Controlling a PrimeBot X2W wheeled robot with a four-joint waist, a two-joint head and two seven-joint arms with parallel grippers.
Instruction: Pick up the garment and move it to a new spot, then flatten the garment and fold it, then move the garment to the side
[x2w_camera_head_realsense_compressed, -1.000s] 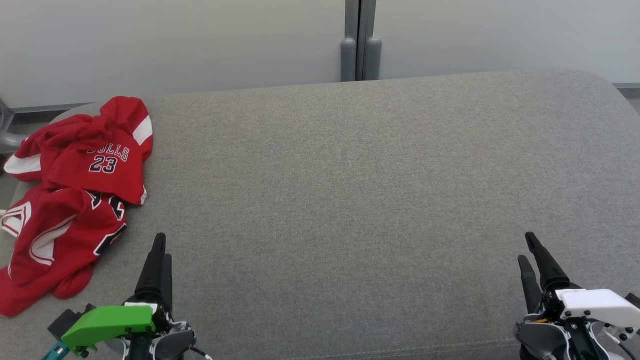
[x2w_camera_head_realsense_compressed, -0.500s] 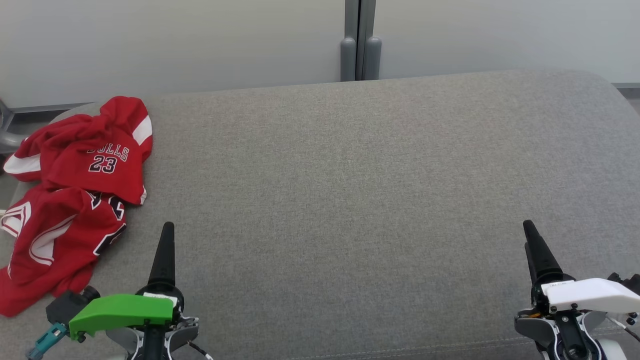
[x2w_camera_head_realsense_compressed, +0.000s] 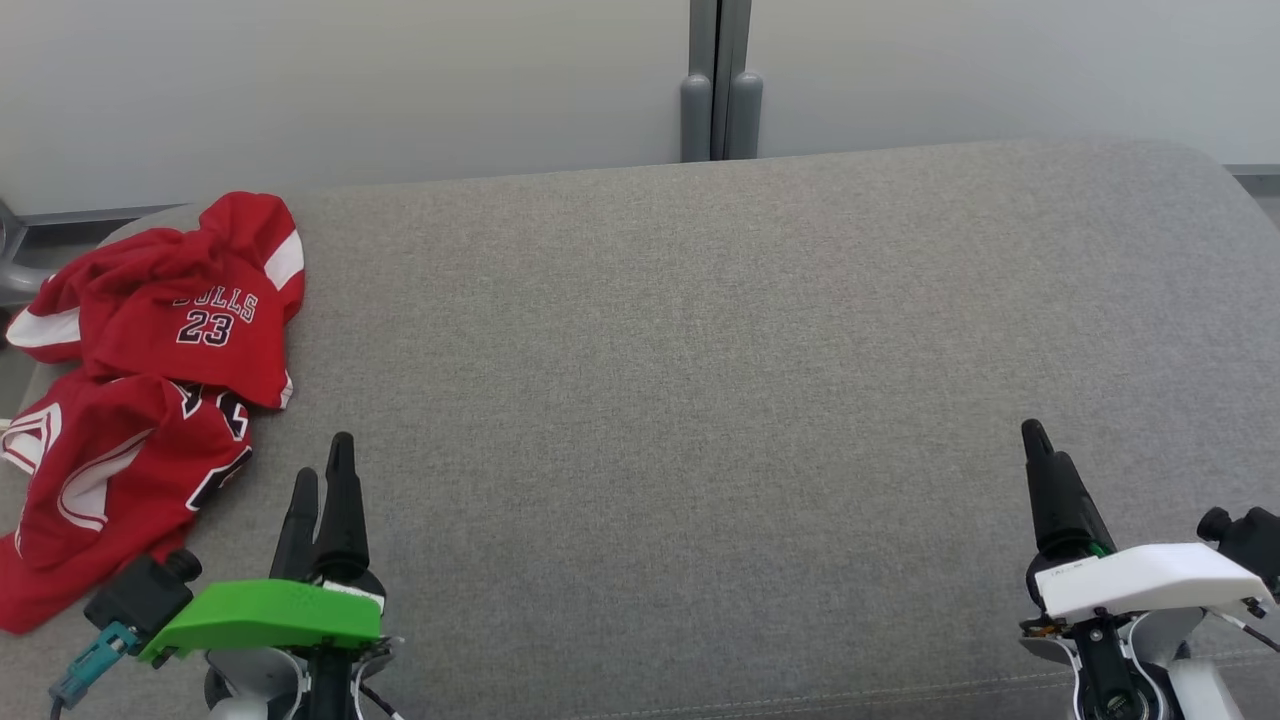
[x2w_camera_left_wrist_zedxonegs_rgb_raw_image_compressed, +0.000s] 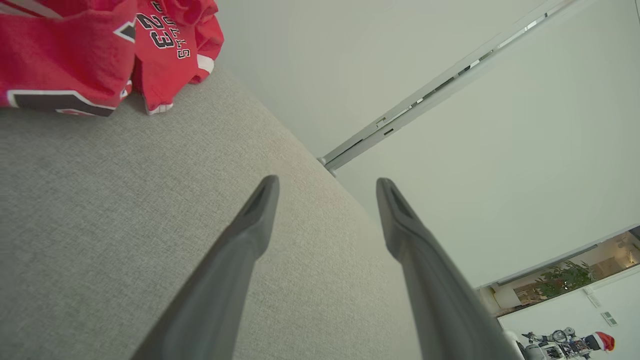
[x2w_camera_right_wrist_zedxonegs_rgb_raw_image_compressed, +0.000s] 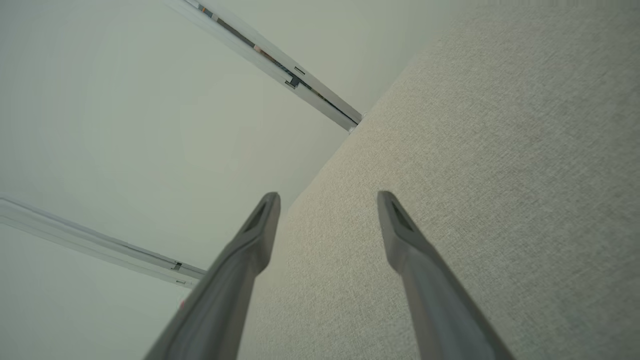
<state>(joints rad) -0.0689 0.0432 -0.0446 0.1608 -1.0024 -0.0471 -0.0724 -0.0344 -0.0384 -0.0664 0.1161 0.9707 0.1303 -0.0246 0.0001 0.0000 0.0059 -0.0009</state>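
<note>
The garment (x2w_camera_head_realsense_compressed: 140, 400) is a crumpled red jersey with white trim and "BULLS 23" lettering, heaped at the left edge of the grey cushioned surface (x2w_camera_head_realsense_compressed: 700, 380). It also fills the top left corner of the left wrist view, garment (x2w_camera_left_wrist_zedxonegs_rgb_raw_image_compressed: 90, 50). My left gripper (x2w_camera_head_realsense_compressed: 322, 462) stands open near the front left, just right of the garment and apart from it. Its fingers (x2w_camera_left_wrist_zedxonegs_rgb_raw_image_compressed: 250, 230) hold nothing between them. At the front right my right gripper (x2w_camera_head_realsense_compressed: 1035, 440) is open over bare cushion, and its fingers (x2w_camera_right_wrist_zedxonegs_rgb_raw_image_compressed: 255, 235) are spread with nothing in the gap.
A pale wall with a grey vertical post (x2w_camera_head_realsense_compressed: 720, 90) runs behind the cushion. The cushion's rounded corners drop off at the far left and far right. A grey metal frame part (x2w_camera_head_realsense_compressed: 15, 270) shows beyond the left edge.
Both grippers have crept forward over the cushion and turned about their wrists. The left now shows two finger tips apart. The garment has not moved.
</note>
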